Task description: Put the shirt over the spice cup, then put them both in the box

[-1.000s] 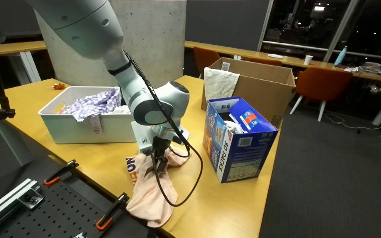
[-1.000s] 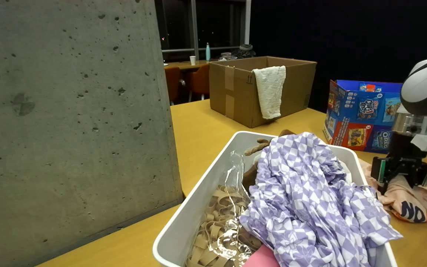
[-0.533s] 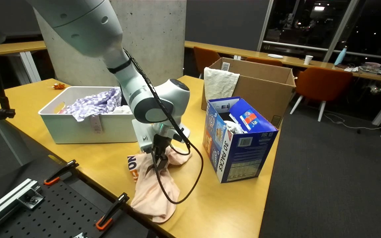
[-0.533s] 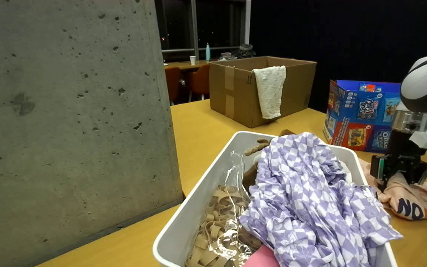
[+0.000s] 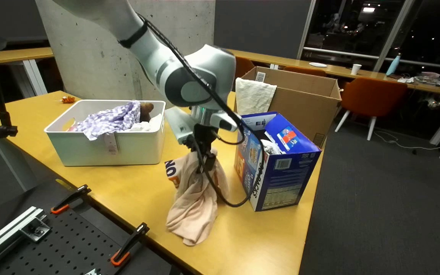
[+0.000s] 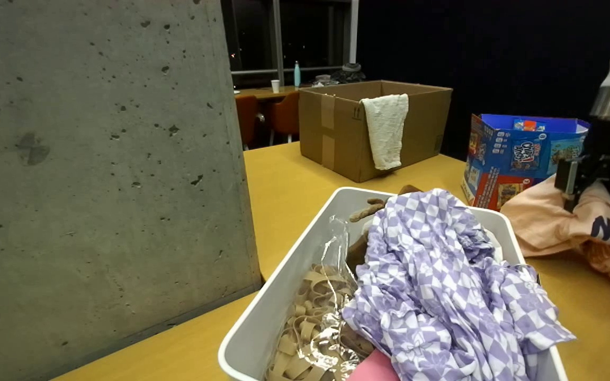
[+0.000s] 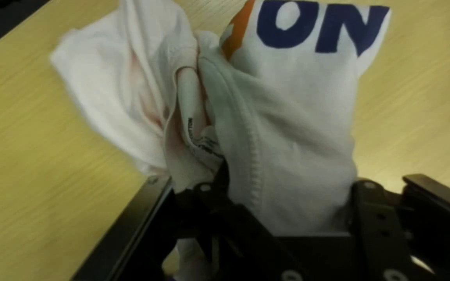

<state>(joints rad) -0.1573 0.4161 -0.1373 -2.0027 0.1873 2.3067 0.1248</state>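
Note:
The shirt (image 5: 195,208) is pale pink with dark "NO" lettering and an orange patch; it also shows in the wrist view (image 7: 295,113). My gripper (image 5: 205,163) is shut on the shirt, with its jaws held well apart. The shirt is raised at the grip and its lower folds hang down onto the table. The spice cup is not visible; the shirt's folds may hide it. The blue snack box (image 5: 281,185) stands open-topped beside the gripper, with white material and a packet inside.
A brown cardboard box (image 5: 304,114) with a white cloth (image 5: 256,95) over its edge stands behind. A white bin (image 5: 86,151) holds a purple checked cloth (image 6: 416,275). The arm's cable (image 5: 231,204) loops in front of the blue box. Clamps (image 5: 130,244) sit at the table edge.
My gripper has risen and moved toward the blue box, lifting the shirt with it. The shirt's lower end has drawn back from the table's front edge.

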